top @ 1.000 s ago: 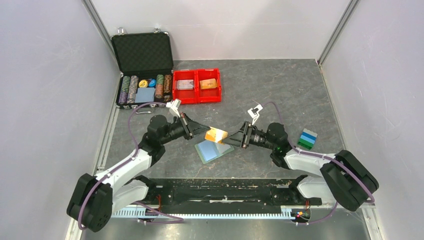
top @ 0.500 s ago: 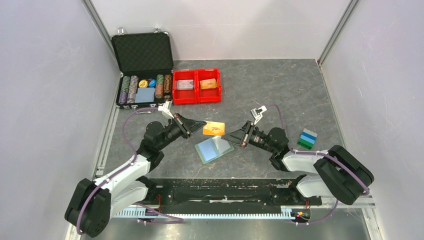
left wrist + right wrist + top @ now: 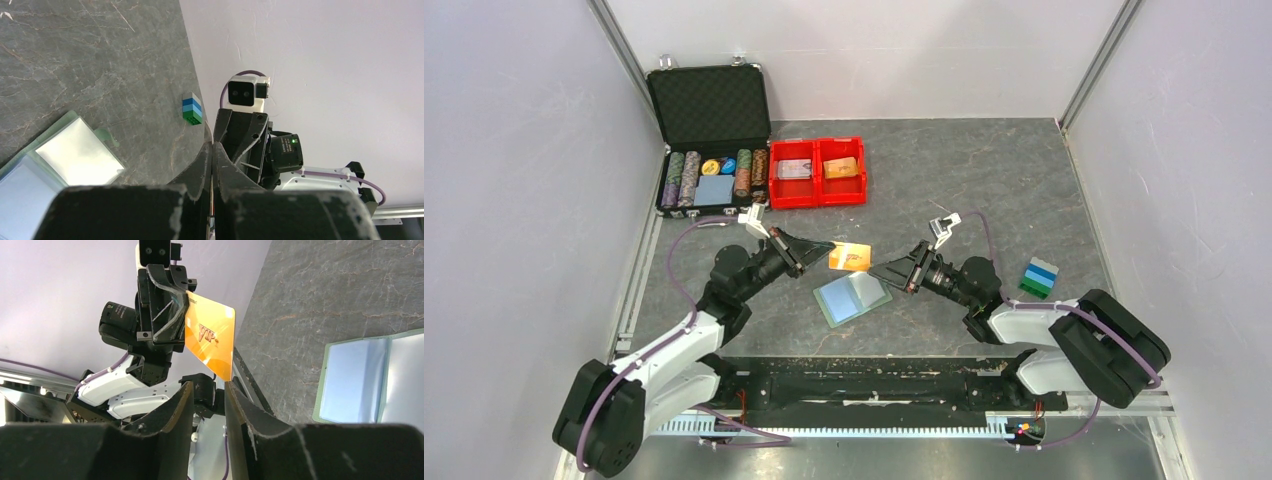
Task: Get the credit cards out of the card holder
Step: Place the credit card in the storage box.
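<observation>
My left gripper is shut on one end of the orange credit card and holds it in the air, above and behind the card holder. In the left wrist view the jaws are pressed on the card's thin edge. The grey-green card holder lies open on the table with its pale blue pockets up. A whitish rectangle shows in one pocket; I cannot tell if it is a card. My right gripper is open and empty, just right of the card, not touching it.
A red two-compartment bin holding cards stands at the back. An open black poker-chip case is to its left. A blue-green block stack sits at the right. Walls close the left, back and right sides.
My left gripper still holds the orange card in about the same place, near the holder. My right gripper has barely moved and stands apart from the card.
</observation>
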Controlling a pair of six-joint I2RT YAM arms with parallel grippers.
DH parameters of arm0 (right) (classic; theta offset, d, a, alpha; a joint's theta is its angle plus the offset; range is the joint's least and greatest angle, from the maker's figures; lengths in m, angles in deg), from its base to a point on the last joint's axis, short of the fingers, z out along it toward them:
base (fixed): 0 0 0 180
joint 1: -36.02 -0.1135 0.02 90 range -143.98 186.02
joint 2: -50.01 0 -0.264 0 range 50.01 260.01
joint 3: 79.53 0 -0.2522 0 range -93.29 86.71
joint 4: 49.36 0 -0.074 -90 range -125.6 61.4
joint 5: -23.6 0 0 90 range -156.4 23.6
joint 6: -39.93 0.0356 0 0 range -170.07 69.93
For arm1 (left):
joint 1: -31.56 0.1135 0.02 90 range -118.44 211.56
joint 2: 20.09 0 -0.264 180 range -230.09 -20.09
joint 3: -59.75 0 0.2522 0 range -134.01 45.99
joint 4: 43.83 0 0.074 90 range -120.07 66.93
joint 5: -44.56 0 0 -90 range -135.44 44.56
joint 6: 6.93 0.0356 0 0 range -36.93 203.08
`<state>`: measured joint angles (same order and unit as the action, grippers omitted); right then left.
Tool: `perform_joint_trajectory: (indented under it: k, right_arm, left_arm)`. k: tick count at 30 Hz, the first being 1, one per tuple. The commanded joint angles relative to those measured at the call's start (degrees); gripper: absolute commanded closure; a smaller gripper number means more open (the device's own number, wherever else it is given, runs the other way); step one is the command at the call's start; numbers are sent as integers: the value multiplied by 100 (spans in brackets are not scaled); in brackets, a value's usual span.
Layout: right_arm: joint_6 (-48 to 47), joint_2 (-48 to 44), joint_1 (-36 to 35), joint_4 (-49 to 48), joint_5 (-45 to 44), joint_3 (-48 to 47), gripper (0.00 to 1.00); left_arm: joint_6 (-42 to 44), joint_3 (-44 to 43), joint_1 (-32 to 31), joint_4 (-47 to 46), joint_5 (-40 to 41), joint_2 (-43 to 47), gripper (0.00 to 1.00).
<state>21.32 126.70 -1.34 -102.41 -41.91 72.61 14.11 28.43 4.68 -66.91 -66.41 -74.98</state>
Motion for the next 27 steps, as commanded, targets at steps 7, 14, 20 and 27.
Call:
perform_joint_trajectory:
  k: [7,14,20,27]
  right_arm:
    - [-44,38,-34,-113,-131,63,62]
    - [-52,63,-60,-157,-146,11,66]
    - [-48,163,-102,-201,-196,-113,70]
    - [-73,220,-139,-236,-275,-206,79]
  left_arm:
    - [-273,70,-37,-306,121,128,98]
    - [-295,106,-46,-315,119,165,98]
    - [-355,157,-46,-403,102,128,98]
    - [-386,207,-46,-458,102,132,98]
